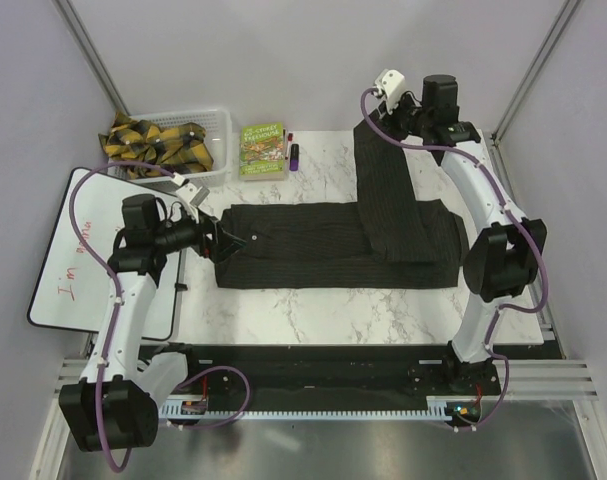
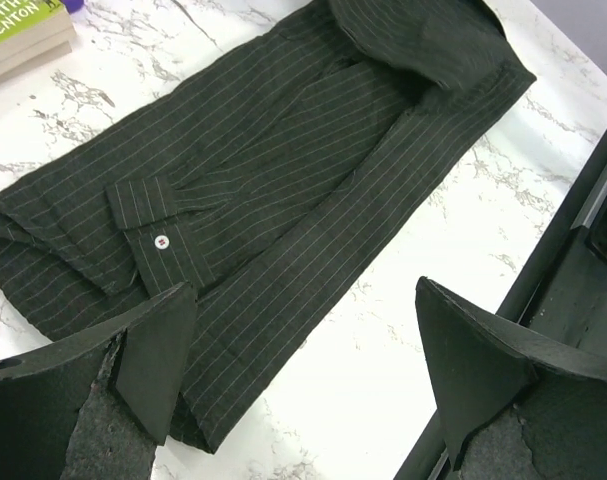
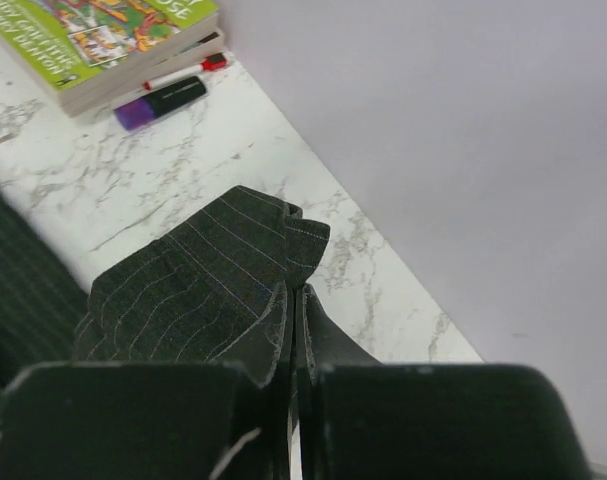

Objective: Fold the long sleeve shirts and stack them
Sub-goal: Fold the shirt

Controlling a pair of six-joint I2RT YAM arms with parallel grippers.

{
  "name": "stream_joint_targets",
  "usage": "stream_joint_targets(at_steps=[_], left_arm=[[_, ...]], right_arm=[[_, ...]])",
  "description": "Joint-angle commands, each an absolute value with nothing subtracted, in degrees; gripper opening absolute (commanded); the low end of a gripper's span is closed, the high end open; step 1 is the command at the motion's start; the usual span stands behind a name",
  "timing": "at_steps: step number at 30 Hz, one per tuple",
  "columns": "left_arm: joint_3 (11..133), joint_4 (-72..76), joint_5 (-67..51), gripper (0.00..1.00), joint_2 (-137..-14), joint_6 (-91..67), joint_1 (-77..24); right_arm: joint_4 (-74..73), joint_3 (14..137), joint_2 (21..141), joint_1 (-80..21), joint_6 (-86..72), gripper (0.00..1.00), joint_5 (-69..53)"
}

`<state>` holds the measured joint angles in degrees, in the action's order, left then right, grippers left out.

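My left gripper (image 1: 219, 240) hung wide open over the shirt's left end, holding nothing. The shirt (image 1: 313, 258) lay across the middle of the table (image 1: 313, 320). My right gripper (image 1: 369, 125) was pinched on one sleeve (image 1: 383, 185), stretched toward the far edge. I judged the sleeve fold in hand; next, that sleeve needed laying across the body.

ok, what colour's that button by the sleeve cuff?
White with a reddish centre; the button shows best in the left wrist view.
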<state>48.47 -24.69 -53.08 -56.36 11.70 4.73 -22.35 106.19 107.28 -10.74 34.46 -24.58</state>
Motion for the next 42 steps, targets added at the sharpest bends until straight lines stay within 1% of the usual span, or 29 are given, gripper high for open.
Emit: stream_joint_targets(at_steps=[1, 7, 11, 14, 17, 18, 20, 22, 26, 32, 36, 42], left_arm=[[47.2, -22.85, -54.58, 0.96, -56.25, 15.12, 4.66], [45.97, -22.06, -52.65, 0.96, -56.69, 14.76, 4.57], [45.88, -21.97, -52.38, 0.96, -56.95, 15.47, 4.57], [46.4, -21.88, -52.03, 0.96, -58.09, 16.08, 4.66], [47.2, -21.89, -51.77, 0.96, -59.23, 16.52, 4.66], [47.46, -21.88, -51.94, 0.95, -60.02, 16.61, 4.66], [47.99, -21.71, -51.94, 0.95, -60.9, 16.44, 4.66], [48.34, -21.36, -51.33, 0.95, -62.05, 15.91, 4.66], [48.78, -20.92, -47.56, 0.93, -63.54, 14.76, 4.66], [49.22, -20.92, -45.62, 0.91, -64.77, 13.63, 4.66], [49.83, -20.92, -43.42, 0.9, -65.74, 12.92, 4.66], [50.1, -20.92, -43.07, 0.9, -66.53, 12.66, 4.66]], right_arm=[[-13.55, 111.01, 108.89, -10.28, 36.3, 0.0, -26.63], [-2.22, 111.71, 111.71, -10.28, 34.28, 0.0, -26.11], [-1.4, 112.06, 112.06, -10.37, 32.78, 0.0, -26.1], [-1.67, 108.38, 109.61, -10.72, 32.87, 0.0, -25.32], [-1.58, 100.39, 104.69, -11.51, 33.39, 0.0, -24.7], [-1.67, 96.19, 102.24, -11.95, 34.01, 0.0, -22.7], [-2.02, 90.65, 99.16, -14.23, 34.98, 0.0, -21.28], [-2.54, 87.99, 97.83, -17.38, 34.45, 0.0, -16.47], [-5.09, 83.51, 95.54, -22.05, 32.17, 0.0, -12.49], [-8.0, 81.3, 95.97, -28.91, 27.61, 0.0, -4.94], [-9.14, 80.6, 96.94, -32.78, 24.0, 0.0, -2.56], [-8.79, 80.33, 99.14, -38.92, 19.61, 0.0, -0.36]])
